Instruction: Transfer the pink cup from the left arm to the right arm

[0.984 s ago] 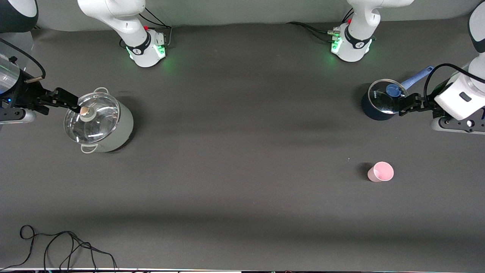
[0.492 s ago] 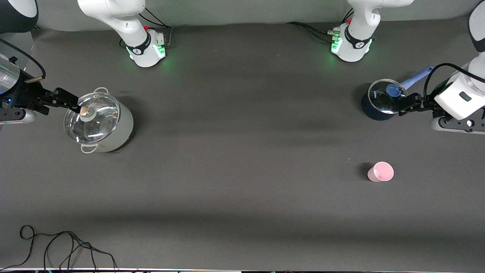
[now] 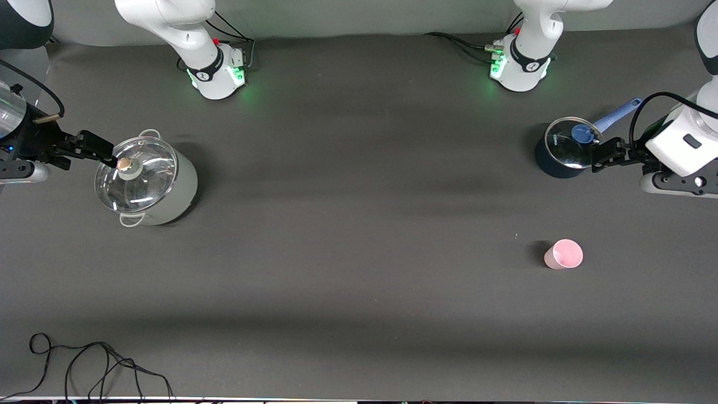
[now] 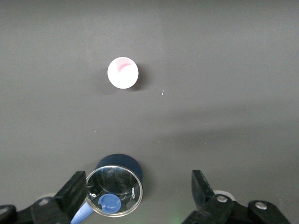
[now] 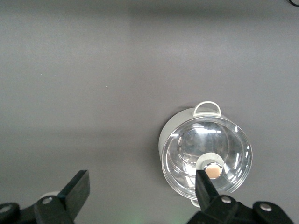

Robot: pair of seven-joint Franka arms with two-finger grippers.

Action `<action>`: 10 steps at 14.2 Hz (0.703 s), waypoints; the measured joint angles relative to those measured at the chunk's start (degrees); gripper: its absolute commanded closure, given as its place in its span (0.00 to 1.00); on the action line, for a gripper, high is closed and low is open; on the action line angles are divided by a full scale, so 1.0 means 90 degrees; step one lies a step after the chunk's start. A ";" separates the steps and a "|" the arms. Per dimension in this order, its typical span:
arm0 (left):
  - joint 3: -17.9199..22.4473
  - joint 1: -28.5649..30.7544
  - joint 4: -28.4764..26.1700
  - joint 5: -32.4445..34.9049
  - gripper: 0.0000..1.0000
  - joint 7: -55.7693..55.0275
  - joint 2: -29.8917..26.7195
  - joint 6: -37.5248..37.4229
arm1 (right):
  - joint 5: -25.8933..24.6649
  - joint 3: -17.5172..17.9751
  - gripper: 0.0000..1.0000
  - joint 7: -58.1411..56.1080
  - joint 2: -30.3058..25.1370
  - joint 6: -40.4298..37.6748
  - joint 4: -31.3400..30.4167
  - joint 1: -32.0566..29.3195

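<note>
The pink cup stands upright on the dark table toward the left arm's end, nearer to the front camera than the dark blue pot. It also shows in the left wrist view. My left gripper is up in the air over the edge of the dark blue pot, open and empty, well apart from the cup. My right gripper is over the rim of the grey pot at the right arm's end, open and empty.
The dark blue pot has a glass lid and a blue handle. The grey pot has a glass lid with a knob. A black cable lies near the table's front edge.
Both grippers have drifted slightly outward toward their own ends of the table. The pink cup has not moved.
</note>
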 measured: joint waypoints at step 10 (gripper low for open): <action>0.0146 0.0846 0.0265 -0.0537 0.00 0.3788 0.0604 0.0935 | 0.0001 0.0026 0.00 0.0000 0.0000 0.0000 -0.0029 0.0028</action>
